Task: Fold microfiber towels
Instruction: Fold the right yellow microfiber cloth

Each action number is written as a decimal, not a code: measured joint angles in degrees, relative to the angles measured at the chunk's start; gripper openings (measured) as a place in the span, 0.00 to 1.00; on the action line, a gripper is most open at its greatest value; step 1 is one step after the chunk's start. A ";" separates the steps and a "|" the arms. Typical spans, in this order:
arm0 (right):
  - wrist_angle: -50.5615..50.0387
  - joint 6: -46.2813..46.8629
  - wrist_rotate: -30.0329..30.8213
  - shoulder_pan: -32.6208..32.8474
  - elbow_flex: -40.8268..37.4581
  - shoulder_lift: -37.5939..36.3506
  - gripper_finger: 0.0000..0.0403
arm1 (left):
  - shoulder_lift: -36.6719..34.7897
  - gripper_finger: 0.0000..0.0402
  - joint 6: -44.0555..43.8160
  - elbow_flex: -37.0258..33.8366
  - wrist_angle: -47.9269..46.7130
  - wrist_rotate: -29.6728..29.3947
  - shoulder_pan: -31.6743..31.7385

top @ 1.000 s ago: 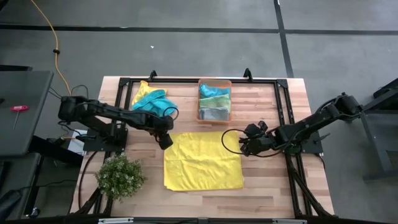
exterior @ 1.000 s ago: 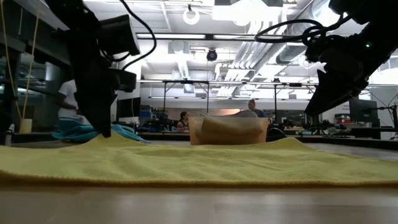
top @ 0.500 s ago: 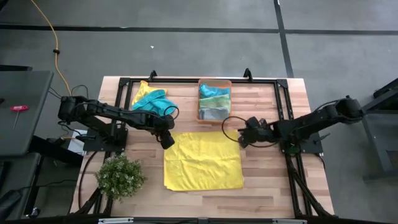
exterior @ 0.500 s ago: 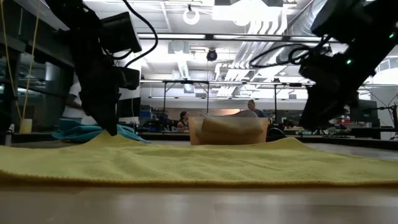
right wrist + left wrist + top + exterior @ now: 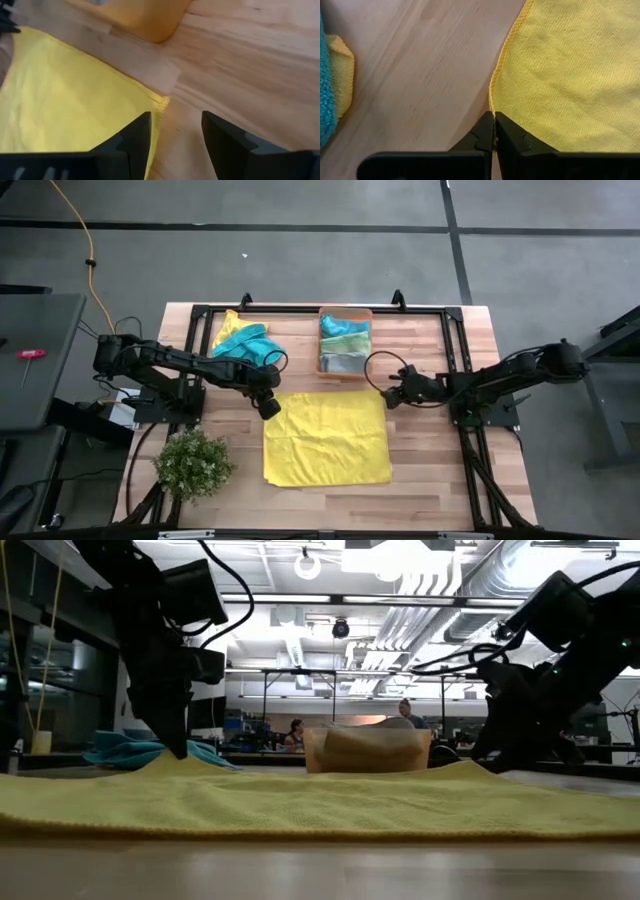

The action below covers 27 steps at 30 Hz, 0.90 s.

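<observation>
A yellow microfiber towel [image 5: 327, 438] lies spread flat on the wooden table. My left gripper [image 5: 268, 408] stands at its far left corner, shut on it; the left wrist view shows the shut fingertips [image 5: 494, 125]. My right gripper [image 5: 388, 395] is open just above the towel's far right corner [image 5: 162, 102], which lies ahead of the gap between its fingers [image 5: 175, 130] and is not touched. In the low view the left gripper [image 5: 180, 752] points down at the cloth and the right gripper [image 5: 492, 758] hangs low beside it. My left gripper pinches the yellow towel's far left corner [image 5: 492, 109] between its two fingertips, at the hemmed edge. The fingers come steeply from above, slanting in from the table's left. It looks like a single layer. The towel still lies flat on the table.
An orange bin [image 5: 345, 366] with folded towels stands just beyond the yellow towel's far edge. A crumpled heap of teal and yellow towels [image 5: 243, 340] lies at the far left. A bushy green plant [image 5: 193, 463] stands near the left front. Black frame rails [image 5: 455, 345] border the table.
My left gripper has stayed in place and closed on the towel's far left corner. My right gripper has moved toward the far edge and down to the towel's far right corner, rolling its wrist, and has stayed open. The towel has not moved.
</observation>
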 joint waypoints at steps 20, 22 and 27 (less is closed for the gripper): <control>13.68 3.86 3.40 1.87 -0.30 10.62 0.41 | 0.00 0.00 0.01 0.00 0.73 -0.50 -0.02; 14.36 3.85 4.42 1.85 -0.30 11.18 0.39 | 0.00 0.00 0.01 0.00 1.18 -0.58 -0.01; 15.11 3.72 5.74 1.85 -0.30 11.72 0.33 | 0.00 0.00 0.00 0.00 1.48 -0.66 0.00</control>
